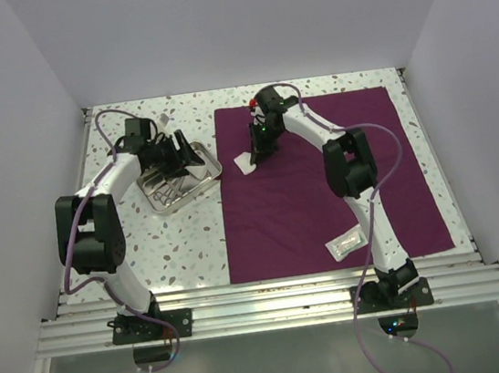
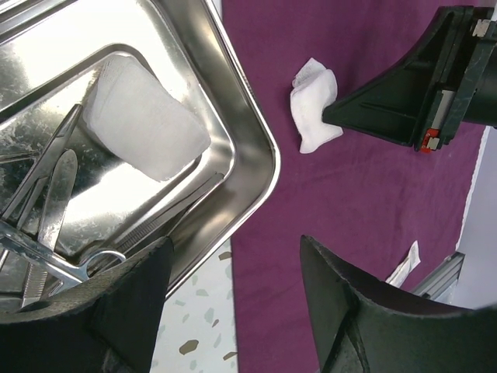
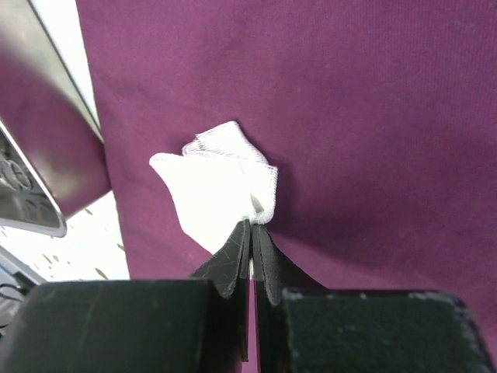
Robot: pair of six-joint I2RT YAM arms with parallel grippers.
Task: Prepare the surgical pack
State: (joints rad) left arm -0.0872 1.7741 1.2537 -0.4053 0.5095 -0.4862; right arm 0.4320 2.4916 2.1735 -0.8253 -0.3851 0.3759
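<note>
The surgical pack is laid out in parts. Its deep purple-maroon fabric drape [image 1: 322,177] lies flat as a big rectangle over the right half of the top view, on the white speckled table [image 1: 193,249]. Nearest, at the drape's lower edge, rests a small clear flat pouch [image 1: 346,244]. Farther up, left of centre and just beside the drape's left edge, sits the shiny rectangular steel tray [image 2: 260,132]. It holds slim steel instruments [image 2: 46,194] and a folded white gauze pad [image 2: 147,124]. The left gripper [image 2: 234,249] hangs over the tray's corner with its jaws apart, holding nothing. Farthest, near the drape's upper left, the right gripper [image 3: 252,225] has its jaws together, clamped on one corner of a small crumpled white gauze square [image 3: 217,190] that lies on the cloth.

The gauze looks featherlight and limp, so a corner pinch should carry it. The drape is probably soft and light and will bunch if dragged, so it is best taken by a corner or edge. The tray seems stiff and slick, so its rim is the place to grip, and it should be kept level or the instruments may slide
</note>
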